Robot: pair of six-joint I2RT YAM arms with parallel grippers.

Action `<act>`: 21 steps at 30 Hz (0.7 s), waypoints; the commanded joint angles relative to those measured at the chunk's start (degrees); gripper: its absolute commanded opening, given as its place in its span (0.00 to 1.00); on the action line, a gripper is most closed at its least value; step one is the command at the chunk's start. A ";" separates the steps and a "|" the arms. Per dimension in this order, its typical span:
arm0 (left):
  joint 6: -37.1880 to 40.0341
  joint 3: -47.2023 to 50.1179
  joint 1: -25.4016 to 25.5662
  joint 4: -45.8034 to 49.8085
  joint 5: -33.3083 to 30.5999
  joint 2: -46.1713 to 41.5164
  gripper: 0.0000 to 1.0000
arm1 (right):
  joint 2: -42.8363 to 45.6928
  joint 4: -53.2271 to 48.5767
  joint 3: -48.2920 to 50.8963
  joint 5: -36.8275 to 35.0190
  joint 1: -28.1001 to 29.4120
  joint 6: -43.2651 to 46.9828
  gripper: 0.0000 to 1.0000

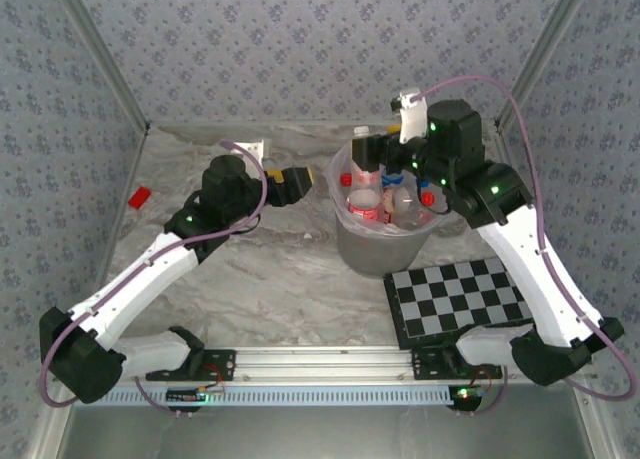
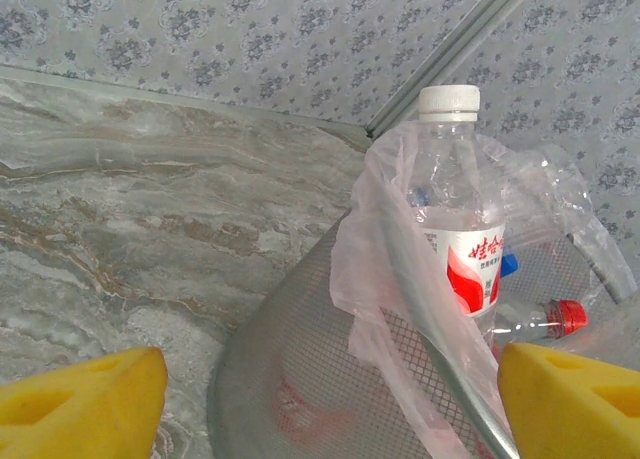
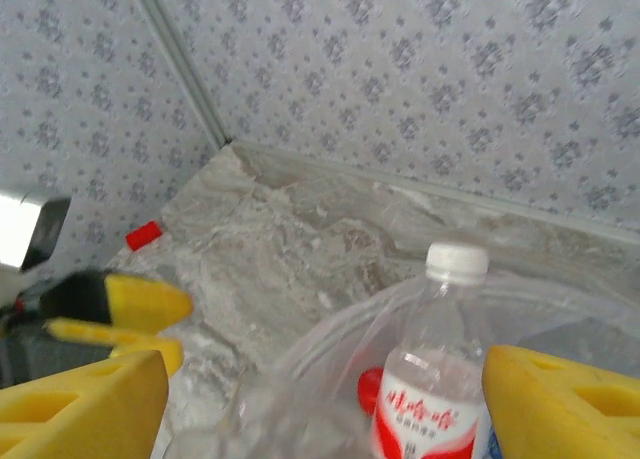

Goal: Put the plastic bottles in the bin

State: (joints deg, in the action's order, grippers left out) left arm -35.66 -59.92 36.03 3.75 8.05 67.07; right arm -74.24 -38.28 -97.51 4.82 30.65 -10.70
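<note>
- The bin (image 1: pixel 385 249) stands on the table (image 1: pixel 270 279), a bit right of the middle.
- The plastic bottles (image 1: pixel 368 201) are inside the bin.
- The checkerboard (image 1: pixel 460 299) lies in front of the bin, a little to the right.
- A small flat block (image 1: pixel 138 197) lies far off to the left.
- The left gripper (image 1: pixel 305 182) is just left of the bin.
- The right gripper (image 3: pixel 325 404) hangs over the bin.

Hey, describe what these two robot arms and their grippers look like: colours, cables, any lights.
The left arm and right arm are white links with black joints and bases. A lilac cable trails loosely along each. Small green lights glow on the joints. The left gripper and right gripper have chunky yellow fingers.
</note>
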 commanded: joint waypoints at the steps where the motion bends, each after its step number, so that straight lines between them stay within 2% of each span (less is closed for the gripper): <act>1: -0.90 0.15 -0.22 -2.18 1.62 0.15 0.86 | -3.90 -1.34 -3.62 -1.08 -1.12 1.81 0.80; 7: -0.82 0.50 -0.19 -1.91 1.48 -0.11 0.86 | -7.85 -2.49 -3.14 -1.22 -0.88 2.34 0.69; 11: -0.38 0.55 -0.26 -1.63 1.18 -0.12 0.86 | -4.96 -1.15 4.70 -1.62 0.38 1.62 0.64; 21: -0.90 0.64 -0.28 -3.29 1.88 2.19 0.86 | 3.64 3.27 25.85 -3.55 2.41 -4.33 0.59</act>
State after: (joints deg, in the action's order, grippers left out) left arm -36.10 -59.51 35.99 2.81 8.54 68.73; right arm -69.32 -25.85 -78.48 2.13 31.92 -13.74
